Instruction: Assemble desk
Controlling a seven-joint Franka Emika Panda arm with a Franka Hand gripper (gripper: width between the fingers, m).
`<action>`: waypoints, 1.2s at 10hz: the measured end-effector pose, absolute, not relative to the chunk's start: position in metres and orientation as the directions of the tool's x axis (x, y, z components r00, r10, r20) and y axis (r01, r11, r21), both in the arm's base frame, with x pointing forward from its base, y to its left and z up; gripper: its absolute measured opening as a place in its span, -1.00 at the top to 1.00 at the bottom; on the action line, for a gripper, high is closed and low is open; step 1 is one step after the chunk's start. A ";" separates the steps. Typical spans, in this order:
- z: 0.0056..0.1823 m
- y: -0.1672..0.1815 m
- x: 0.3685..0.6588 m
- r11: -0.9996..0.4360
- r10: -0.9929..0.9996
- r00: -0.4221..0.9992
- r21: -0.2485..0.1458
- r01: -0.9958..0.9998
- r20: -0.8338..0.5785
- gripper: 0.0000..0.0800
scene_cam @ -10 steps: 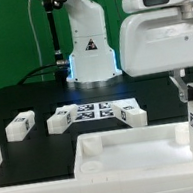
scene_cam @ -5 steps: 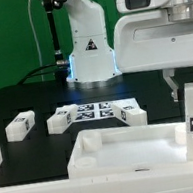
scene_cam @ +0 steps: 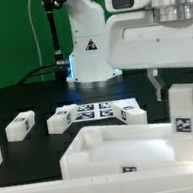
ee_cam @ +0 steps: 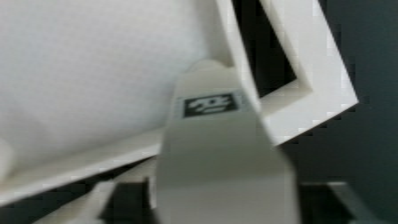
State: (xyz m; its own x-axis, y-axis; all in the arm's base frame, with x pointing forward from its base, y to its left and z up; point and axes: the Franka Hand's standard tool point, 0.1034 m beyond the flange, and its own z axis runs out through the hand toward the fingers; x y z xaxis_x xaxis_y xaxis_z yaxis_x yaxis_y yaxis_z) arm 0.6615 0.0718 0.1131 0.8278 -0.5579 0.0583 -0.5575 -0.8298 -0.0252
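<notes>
The white tabletop (scene_cam: 110, 143) lies rim up at the front of the black table. One white leg (scene_cam: 182, 113) with a marker tag stands upright in its corner on the exterior view's right. My gripper (scene_cam: 179, 81) hangs straight over that leg, with one finger (scene_cam: 154, 79) on each side of its top. In the wrist view the leg (ee_cam: 217, 140) runs up the middle between my gripper (ee_cam: 217, 206) jaws. The jaws are closed on the leg. The tabletop's rim (ee_cam: 294, 95) lies beyond it.
Loose white legs lie on the black table: one (scene_cam: 21, 123) at the exterior view's left, one (scene_cam: 62, 119) and one (scene_cam: 134, 117) at the ends of the marker board (scene_cam: 99, 111). The arm's base (scene_cam: 87, 50) stands behind, in front of a green wall.
The gripper, the upright leg and the tabletop have all shifted toward the exterior view's left. The jaws have stayed closed on the leg.
</notes>
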 end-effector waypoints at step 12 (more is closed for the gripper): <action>0.146 0.098 0.631 -0.984 -0.175 0.985 0.022 -0.175 -0.005 -0.62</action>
